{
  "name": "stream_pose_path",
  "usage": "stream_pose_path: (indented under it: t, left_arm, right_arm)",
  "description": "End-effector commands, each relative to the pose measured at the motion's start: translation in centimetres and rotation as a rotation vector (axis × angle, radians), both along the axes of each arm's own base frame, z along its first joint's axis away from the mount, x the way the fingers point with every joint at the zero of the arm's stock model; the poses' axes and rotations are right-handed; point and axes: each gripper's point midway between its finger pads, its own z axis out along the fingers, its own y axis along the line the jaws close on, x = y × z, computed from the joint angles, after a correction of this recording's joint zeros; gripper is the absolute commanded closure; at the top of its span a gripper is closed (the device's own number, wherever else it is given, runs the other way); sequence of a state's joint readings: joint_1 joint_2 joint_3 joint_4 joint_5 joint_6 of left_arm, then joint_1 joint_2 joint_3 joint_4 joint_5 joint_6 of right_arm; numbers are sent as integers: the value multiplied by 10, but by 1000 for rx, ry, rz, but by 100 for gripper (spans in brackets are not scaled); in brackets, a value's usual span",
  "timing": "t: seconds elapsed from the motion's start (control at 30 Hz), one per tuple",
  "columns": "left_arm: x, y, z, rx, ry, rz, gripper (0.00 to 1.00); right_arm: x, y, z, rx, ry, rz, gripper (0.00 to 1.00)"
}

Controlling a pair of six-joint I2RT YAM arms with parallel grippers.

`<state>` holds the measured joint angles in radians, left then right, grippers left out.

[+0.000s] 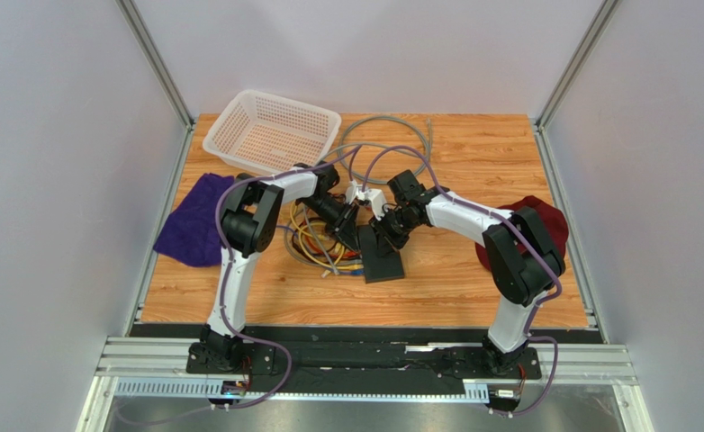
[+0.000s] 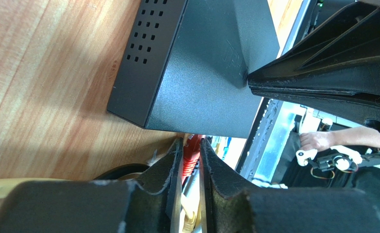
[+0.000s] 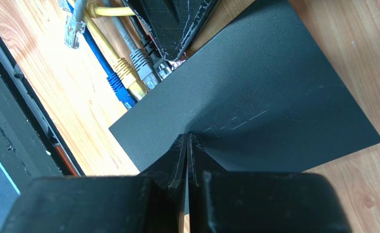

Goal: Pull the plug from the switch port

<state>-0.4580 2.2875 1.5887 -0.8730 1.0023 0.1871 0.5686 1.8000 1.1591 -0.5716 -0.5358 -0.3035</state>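
The wooden table (image 1: 473,153) fills the overhead view, with a white mesh plastic basket (image 1: 275,135) at upper left, a purple cloth (image 1: 194,225) at the left edge and a dark red cloth (image 1: 552,220) at the right. Open wood shows along the near edge and the far right. The flat matte black switch (image 1: 384,263) lies at the centre of that frame, with both arms bent in over it. The right gripper (image 3: 187,140) has its jaws pressed together, tips resting on the switch's plain top. The left gripper (image 2: 192,145) has its jaws standing narrow, pinching a red plug (image 2: 192,154) right at the switch's socket edge, bottom centre of the left wrist view. Overhead, the arms hide that grip. The right wrist view best shows the neighbours along that edge: a grey plug (image 3: 146,63), a yellow plug (image 3: 128,76) and a blue plug (image 3: 120,92) crowded side by side. A loose clear plug (image 3: 71,34) lies on the wood at upper left.
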Motion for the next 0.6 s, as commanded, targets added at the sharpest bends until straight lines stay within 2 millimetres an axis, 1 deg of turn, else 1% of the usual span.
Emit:
stream_pose_path:
  t: [0.0, 0.13, 0.3, 0.4, 0.43, 0.5, 0.53, 0.57]
  left_arm:
    - [-12, -7, -6, -6, 46, -40, 80]
    - [-16, -9, -1, -29, 73, -51, 70]
    - [-22, -14, -9, -7, 91, -70, 70]
    - [-25, -15, -13, -1, 97, -90, 80]
    - [-25, -15, -13, 0, 95, -92, 86]
    - [-26, -15, -15, 3, 98, -92, 90]
    - [-26, -16, -14, -1, 99, -93, 95]
    - [-26, -16, -15, -3, 104, -93, 97]
  right_arm:
    - [3, 1, -10, -17, -31, 8, 96]
    - [3, 1, -12, -21, -30, 9, 95]
    - [4, 2, -11, -20, -38, 10, 95]
    - [6, 2, -10, -18, -45, 9, 95]
    - [7, 1, -11, -20, -49, 8, 95]
    - [6, 1, -10, -21, -50, 8, 95]
    - [5, 1, -11, -21, -46, 8, 95]
    - [5, 1, -11, -20, -47, 7, 95]
